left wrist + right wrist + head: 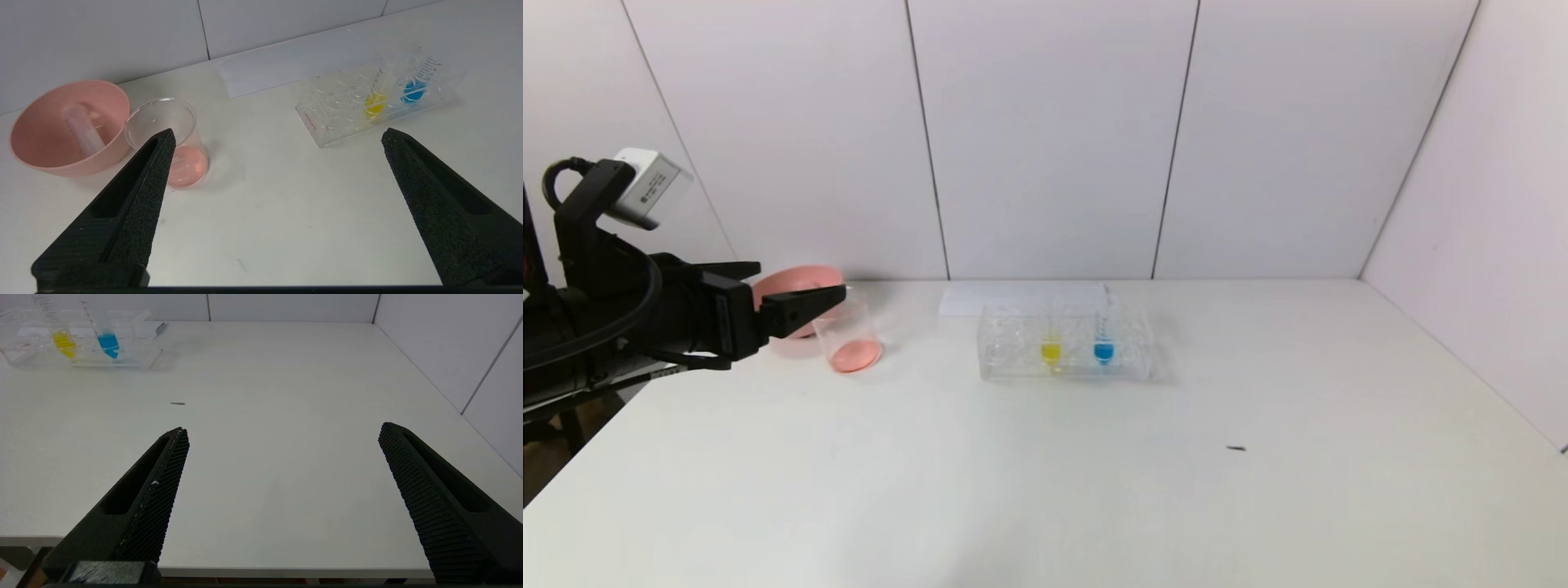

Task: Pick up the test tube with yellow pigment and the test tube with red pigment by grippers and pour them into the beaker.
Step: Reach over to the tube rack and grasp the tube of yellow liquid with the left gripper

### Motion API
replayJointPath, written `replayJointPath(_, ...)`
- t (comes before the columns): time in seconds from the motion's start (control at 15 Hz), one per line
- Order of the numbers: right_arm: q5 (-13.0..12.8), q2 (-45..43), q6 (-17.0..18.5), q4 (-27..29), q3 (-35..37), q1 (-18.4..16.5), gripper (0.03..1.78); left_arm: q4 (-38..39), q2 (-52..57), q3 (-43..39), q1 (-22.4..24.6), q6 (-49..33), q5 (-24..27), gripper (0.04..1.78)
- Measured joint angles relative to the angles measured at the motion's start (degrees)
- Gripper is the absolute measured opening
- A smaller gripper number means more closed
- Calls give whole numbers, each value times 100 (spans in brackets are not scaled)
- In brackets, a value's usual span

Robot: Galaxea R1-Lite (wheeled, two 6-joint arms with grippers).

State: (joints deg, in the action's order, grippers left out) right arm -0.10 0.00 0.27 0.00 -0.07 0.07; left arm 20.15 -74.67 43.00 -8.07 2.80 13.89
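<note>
Beaker on the tabletop's far left already holds pink liquid. Yellow tube waits in the rack. Left hand is open, empty, near the beaker. Right hand is open too.

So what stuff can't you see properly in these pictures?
- Right gripper: open in its wrist view; out of the head view.
- Beaker: its rim sits behind the open left gripper in the head view.
- Tube in the pink bowl: too hazy to tell if any liquid remains.
- Markings on the test tube with yellow pigment: too small to read.
</note>
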Motion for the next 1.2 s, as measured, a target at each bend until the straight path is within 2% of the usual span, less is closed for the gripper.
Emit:
replayJointPath(0.27,0,0,-2,0,0,0,170,5,9,-57,-166,-60,-2,176)
replayJointPath(0.73,0,0,-2,0,0,0,170,82,-385,-63,-758,-269,-135,176)
replayJointPath(1.2,0,0,0,0,0,0,170,1185,-1410,17,-1375,-310,-461,176)
